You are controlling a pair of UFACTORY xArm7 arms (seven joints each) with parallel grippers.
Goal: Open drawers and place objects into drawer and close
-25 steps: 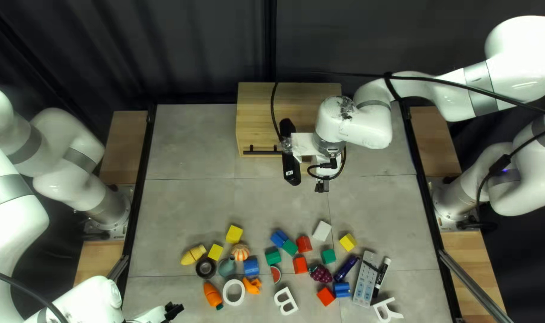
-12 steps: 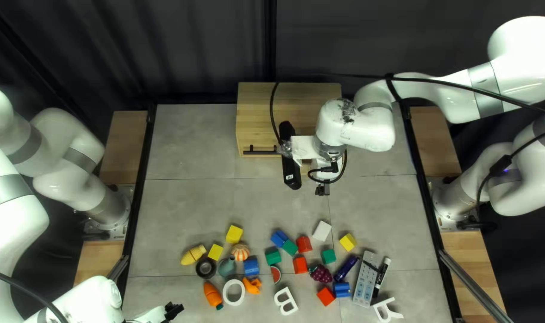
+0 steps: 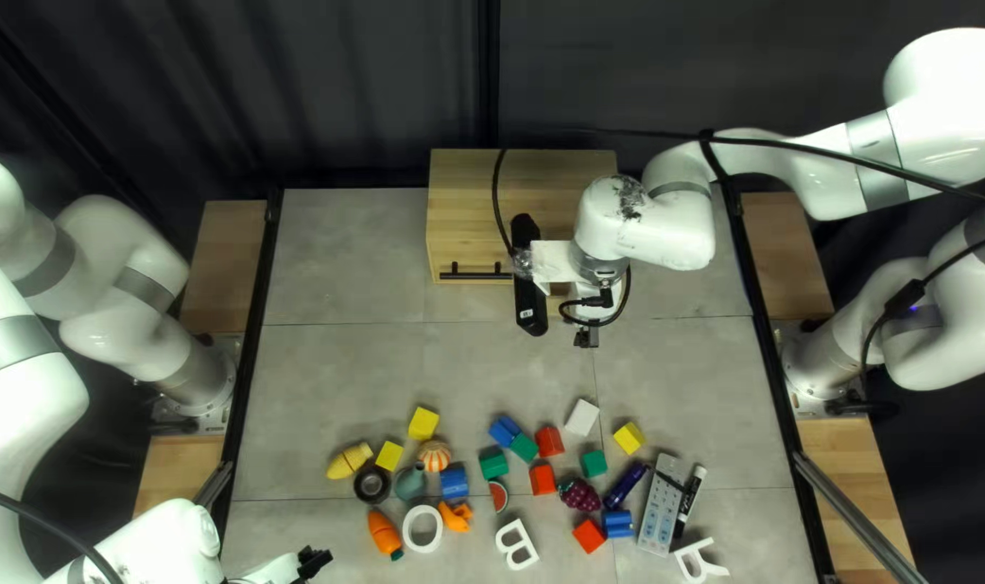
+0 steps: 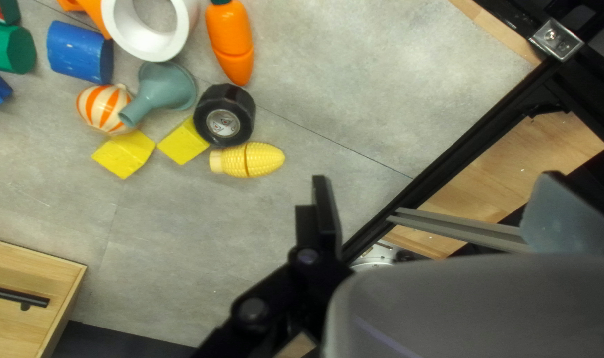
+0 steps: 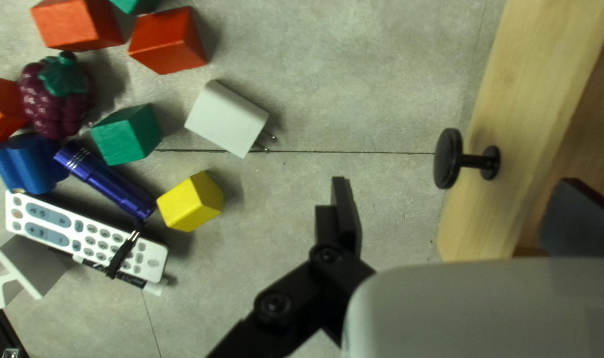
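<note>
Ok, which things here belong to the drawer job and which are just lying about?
Belong to the job: wooden drawer unit, bar handle, round knob.
Lying about, though any could be meant for the drawer: toy corn, carrot, remote, plug adapter, blocks.

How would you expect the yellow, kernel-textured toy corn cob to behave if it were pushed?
The corn cob would probably roll, being rounded and lying on its side, and may swerve because one end tapers. It might also come apart at the seam around its middle.

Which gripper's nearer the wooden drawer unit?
Right. Right gripper: open, just in front of the drawer unit. Left gripper: open, across the table, near the toy carrot.
</note>
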